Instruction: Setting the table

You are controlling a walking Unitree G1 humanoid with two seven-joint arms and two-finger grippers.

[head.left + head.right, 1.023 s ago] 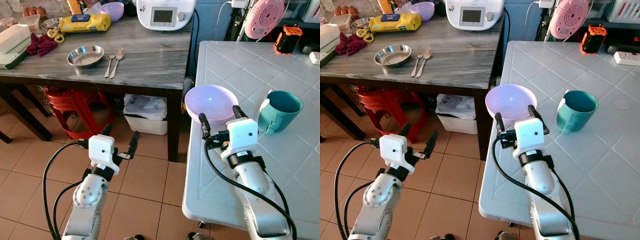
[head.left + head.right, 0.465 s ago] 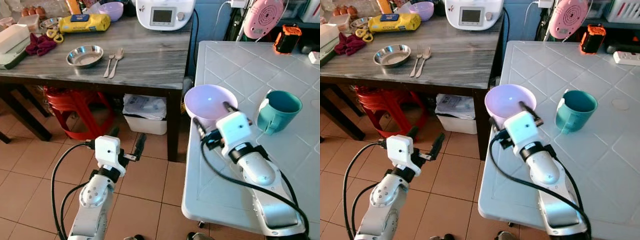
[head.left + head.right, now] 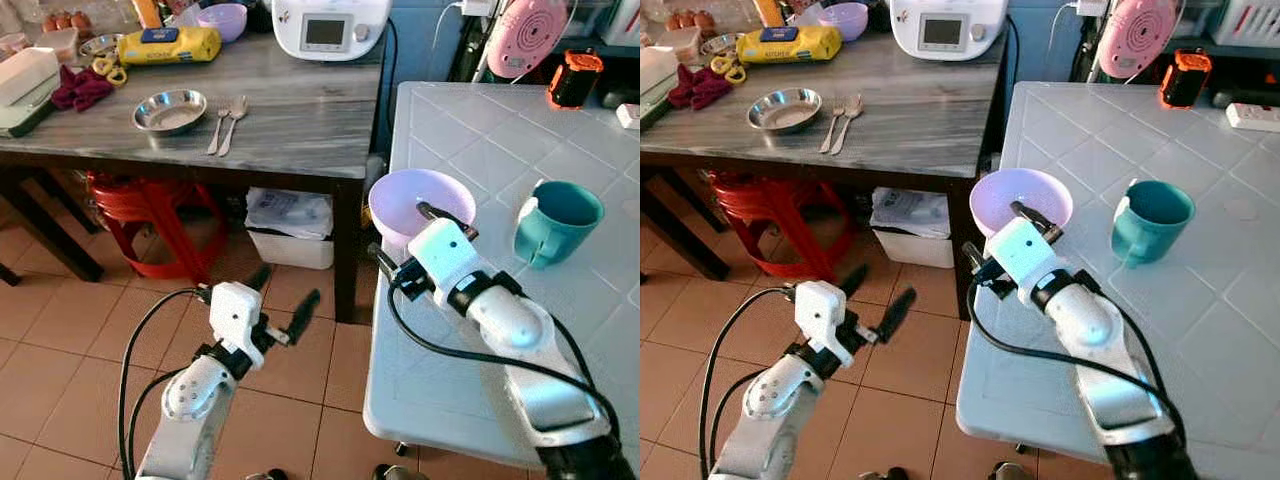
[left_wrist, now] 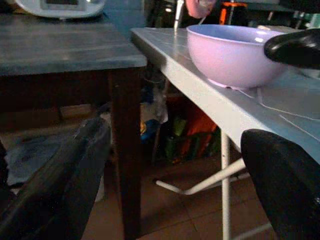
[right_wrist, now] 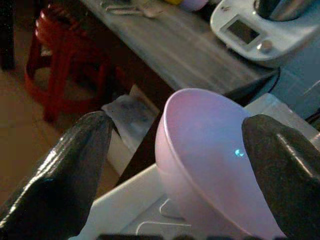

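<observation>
Indoors, white tiled table (image 3: 470, 150) adjoins grey wooden table (image 3: 290, 110) over terracotta floor (image 3: 60, 350).

Your right gripper (image 3: 405, 240) covers the near rim of the lilac bowl (image 3: 415, 197) at the white table's (image 3: 480, 140) left edge, and the power strip (image 3: 630, 114) at its far right corner is cut off.

The head's two eyes look forward and down over both tables from above. Each wrist camera peers closely along its own black fingers, and all views share the pale lilac plastic bowl (image 3: 420, 203) at the white tiled table's (image 3: 560, 330) near left edge.
</observation>
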